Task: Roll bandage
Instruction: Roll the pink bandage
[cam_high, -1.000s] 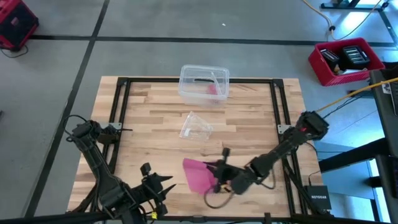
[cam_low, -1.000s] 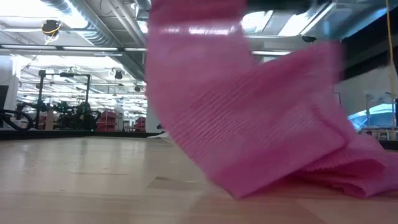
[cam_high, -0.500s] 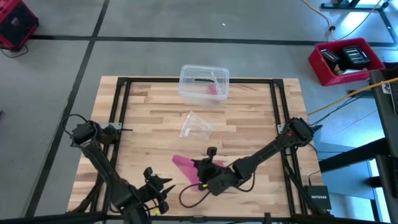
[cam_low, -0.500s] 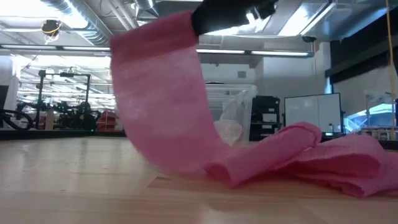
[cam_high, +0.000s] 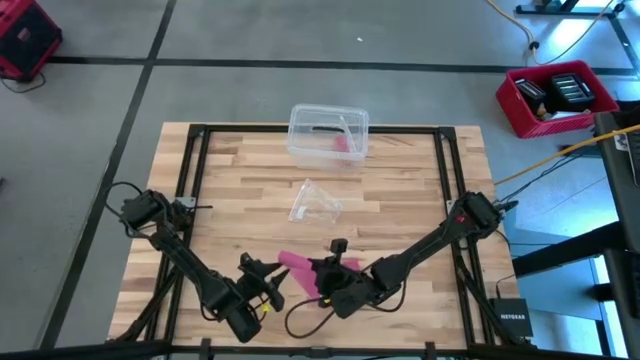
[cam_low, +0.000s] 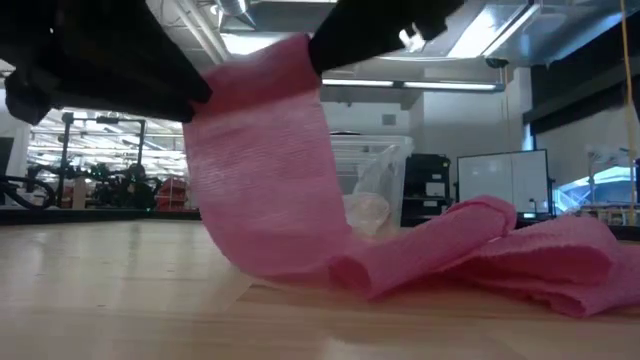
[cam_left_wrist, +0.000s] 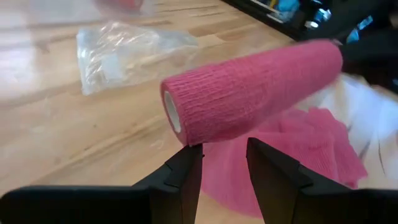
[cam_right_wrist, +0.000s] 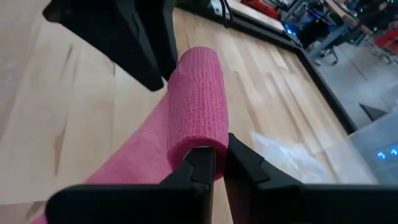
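Wooden table (cam_high: 240, 190): right gripper (cam_right_wrist: 213, 163) pinched the bandage (cam_left_wrist: 249, 93) roll's end; its free end pointed between the left gripper's (cam_left_wrist: 224, 165) open fingers.

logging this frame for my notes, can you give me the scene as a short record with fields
bandage: pink bandage, partly rolled, its loose tail lying on the wooden table
right pincer: right pincer shut on one end of the roll, holding it above the table
left pincer: left pincer open, just under the roll's other end
other items: clear plastic wrapper mid-table; clear plastic box at the far edge
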